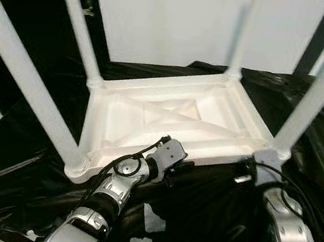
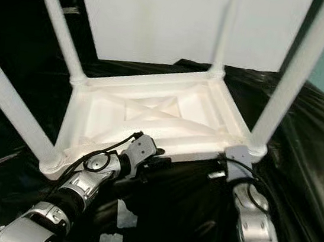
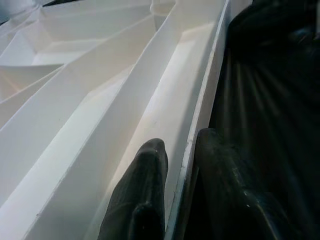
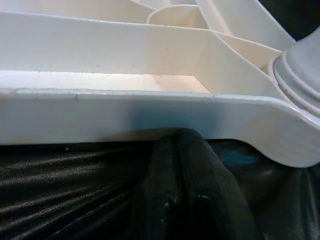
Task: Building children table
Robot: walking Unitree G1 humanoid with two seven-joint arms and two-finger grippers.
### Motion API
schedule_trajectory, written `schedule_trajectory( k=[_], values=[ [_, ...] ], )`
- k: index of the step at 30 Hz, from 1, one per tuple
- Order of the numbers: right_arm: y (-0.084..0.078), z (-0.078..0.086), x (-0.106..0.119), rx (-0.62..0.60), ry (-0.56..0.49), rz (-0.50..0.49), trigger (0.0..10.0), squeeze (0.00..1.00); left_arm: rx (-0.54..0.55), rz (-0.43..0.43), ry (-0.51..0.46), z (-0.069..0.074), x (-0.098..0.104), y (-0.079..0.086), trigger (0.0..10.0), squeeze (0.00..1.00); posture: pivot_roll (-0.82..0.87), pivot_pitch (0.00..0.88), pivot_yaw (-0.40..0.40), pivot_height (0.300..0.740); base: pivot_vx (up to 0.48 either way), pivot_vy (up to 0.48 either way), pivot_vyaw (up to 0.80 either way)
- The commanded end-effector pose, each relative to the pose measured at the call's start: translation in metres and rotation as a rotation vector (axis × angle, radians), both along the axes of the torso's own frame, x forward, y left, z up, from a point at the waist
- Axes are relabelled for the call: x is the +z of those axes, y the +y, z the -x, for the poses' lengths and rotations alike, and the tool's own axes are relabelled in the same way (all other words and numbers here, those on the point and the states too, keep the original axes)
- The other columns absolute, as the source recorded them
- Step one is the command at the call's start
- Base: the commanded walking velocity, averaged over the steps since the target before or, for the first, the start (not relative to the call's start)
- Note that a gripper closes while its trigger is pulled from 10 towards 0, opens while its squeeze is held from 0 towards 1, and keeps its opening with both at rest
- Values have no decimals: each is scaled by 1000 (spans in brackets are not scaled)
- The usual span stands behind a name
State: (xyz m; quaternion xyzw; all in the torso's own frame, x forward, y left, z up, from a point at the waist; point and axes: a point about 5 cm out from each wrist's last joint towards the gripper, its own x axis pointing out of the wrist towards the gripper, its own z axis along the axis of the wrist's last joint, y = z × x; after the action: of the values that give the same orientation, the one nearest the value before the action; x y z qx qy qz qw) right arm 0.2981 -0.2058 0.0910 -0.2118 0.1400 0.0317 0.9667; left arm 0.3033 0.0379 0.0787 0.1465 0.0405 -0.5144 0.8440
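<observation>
A white children's table (image 1: pixel 121 115) lies upside down on a black plastic sheet. Its legs point up: near-left leg (image 1: pixel 30 80), far-left leg (image 1: pixel 79 26), far-right leg (image 1: pixel 243 36), near-right leg (image 1: pixel 321 88). My left gripper (image 1: pixel 176 161) is at the middle of the near rim. In the left wrist view it (image 3: pixel 182 145) straddles the rim (image 3: pixel 200 110), one finger inside and one outside, shut on it. My right gripper (image 1: pixel 254 168) sits at the near-right corner, by the base of that leg (image 4: pixel 300 70), pressed low against the rim (image 4: pixel 125 115).
The black sheet (image 1: pixel 208 222) is crumpled and covers the floor around the table. A white wall panel (image 1: pixel 193 23) stands close behind. Small white scraps (image 1: pixel 150 220) lie on the sheet between my arms. Dark upright strips flank the panel.
</observation>
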Motion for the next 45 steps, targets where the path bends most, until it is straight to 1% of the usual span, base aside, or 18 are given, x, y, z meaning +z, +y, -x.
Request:
schedule_trajectory(
  k=[1, 3, 4, 5, 6, 7, 15, 16, 18, 25, 33, 36, 37, 38, 39, 41, 42, 45],
  values=[
    [-9, -9, 0, -82, 2, 23, 1647, 0, -138, -41, 87, 26, -24, -18, 10000, 0, -111, 0, 62, 740, 0, 0, 0],
    [-1, -15, 0, -58, -9, 12, 4863, 0, -115, 6, 57, 25, -17, -22, 10000, 0, -107, 0, 60, 740, 0, 0, 0],
    [-1, -15, 0, -58, -9, 12, 4863, 0, -115, 6, 57, 25, -17, -22, 10000, 0, -107, 0, 60, 740, 0, 0, 0],
    [4, -13, -2, -53, -10, 6, 9843, 0, -82, 60, 39, 22, -11, -23, 10000, 0, -104, 0, 58, 740, 0, 0, 0],
    [6, -11, -4, -51, -9, -1, 10000, 0, -54, 103, 20, 20, -5, -22, 10000, 282, -103, 0, 58, 740, 0, 0, 0],
    [8, -6, -7, -57, -6, -8, 10000, 0, -28, 168, 4, 17, 2, -20, 10000, 1000, -103, 0, 58, 740, 0, 0, 0],
    [10, 6, -15, -65, -5, -16, 10000, 0, 37, 282, -36, 13, 15, -12, 10000, 1000, -116, 0, 64, 740, 0, 0, 0],
    [12, 11, -17, -64, -2, -17, 10000, 0, 44, 279, -47, 12, 18, -9, 10000, 0, -123, 0, 66, 740, 0, 0, 0],
    [13, 14, -19, -62, -2, -17, 10000, 0, 48, 266, -59, 11, 19, -6, 10000, 0, -126, 0, 67, 740, 0, 0, 0],
    [26, 24, -25, -42, 7, -35, 10000, 0, 50, -17, -87, 6, 8, 26, 10000, 0, -111, 0, 68, 740, 0, 0, 0],
    [32, 19, -21, -18, -8, -38, 10000, 0, 58, -279, 41, 4, -12, 62, 10000, 0, -93, 0, 67, 740, 0, 0, 0],
    [32, 18, -20, -17, -12, -37, 10000, 0, 58, -294, 58, 4, -14, 64, 10000, 0, -92, 0, 67, 740, 0, 0, 0],
    [32, 16, -18, -15, -19, -35, 10000, 0, 32, -305, 89, 7, -15, 65, 3098, 0, -90, 0, 69, 740, 0, 0, 0],
    [31, 14, -17, -13, -24, -33, 4078, 0, 2, -295, 114, 9, -15, 64, 0, 0, -92, 0, 71, 740, 0, 0, 0],
    [31, 12, -16, -12, -28, -32, 2627, 0, -18, -285, 130, 11, -15, 62, 0, 0, -93, 0, 72, 740, 0, 0, 0],
    [32, 10, -14, -8, -33, -31, 2471, 0, -43, -276, 126, 12, -13, 59, 0, 0, -94, 0, 72, 740, 0, 0, 0],
    [32, 7, -12, -2, -40, -27, 3529, 0, -62, -240, 128, 12, -9, 52, 0, 0, -96, 0, 74, 740, 0, 0, 0],
    [33, 1, -9, 9, -50, -15, 4275, 0, -88, -176, 129, 12, -2, 41, 0, 0, -98, 0, 76, 740, 0, 0, 0]
  ],
)
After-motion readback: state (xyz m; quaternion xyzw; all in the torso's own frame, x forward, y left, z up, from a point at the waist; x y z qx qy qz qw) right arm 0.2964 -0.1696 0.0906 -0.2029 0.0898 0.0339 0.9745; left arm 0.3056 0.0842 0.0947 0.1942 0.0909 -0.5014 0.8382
